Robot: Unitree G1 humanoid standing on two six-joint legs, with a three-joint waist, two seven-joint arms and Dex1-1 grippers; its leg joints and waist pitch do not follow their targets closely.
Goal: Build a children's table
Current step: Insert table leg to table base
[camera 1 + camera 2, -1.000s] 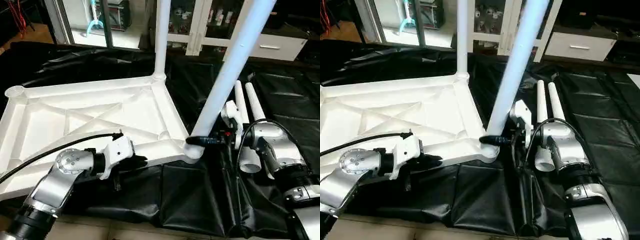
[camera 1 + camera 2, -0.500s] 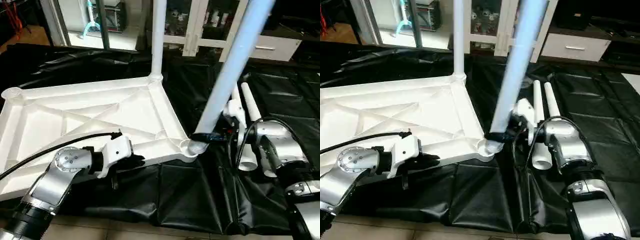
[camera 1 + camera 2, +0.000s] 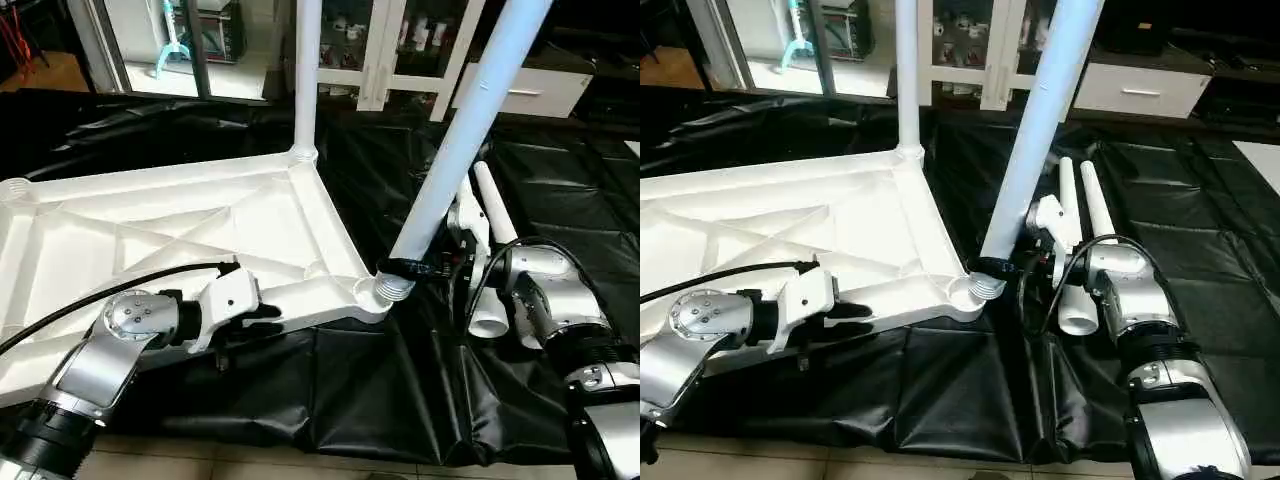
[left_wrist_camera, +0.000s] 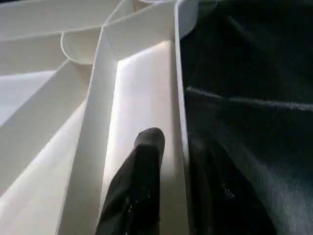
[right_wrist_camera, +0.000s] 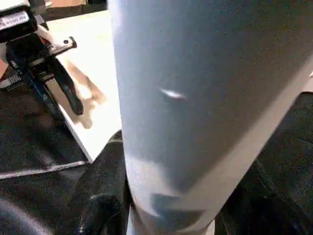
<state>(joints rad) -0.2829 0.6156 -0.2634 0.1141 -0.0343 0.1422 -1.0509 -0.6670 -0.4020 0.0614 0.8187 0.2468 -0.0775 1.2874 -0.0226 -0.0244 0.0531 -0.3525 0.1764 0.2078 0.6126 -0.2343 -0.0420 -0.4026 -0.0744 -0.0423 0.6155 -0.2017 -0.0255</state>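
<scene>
R gripper point(image 3: 405, 268) clamps leaning leg point(image 3: 455, 140) just above near-right socket. L gripper point(image 3: 262, 312) fingers point(image 4: 139, 181) slightly apart, straddling tabletop point(image 3: 160, 230) near edge, prob. touching.

Glossy white plastic tabletop point(image 3: 200, 220) on shiny, wrinkled black sheet point(image 3: 380, 390)

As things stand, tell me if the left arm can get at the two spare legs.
Probably not. The spare legs lie past the right arm and the leaning leg, while the left gripper sits at the tabletop's near rim.
</scene>
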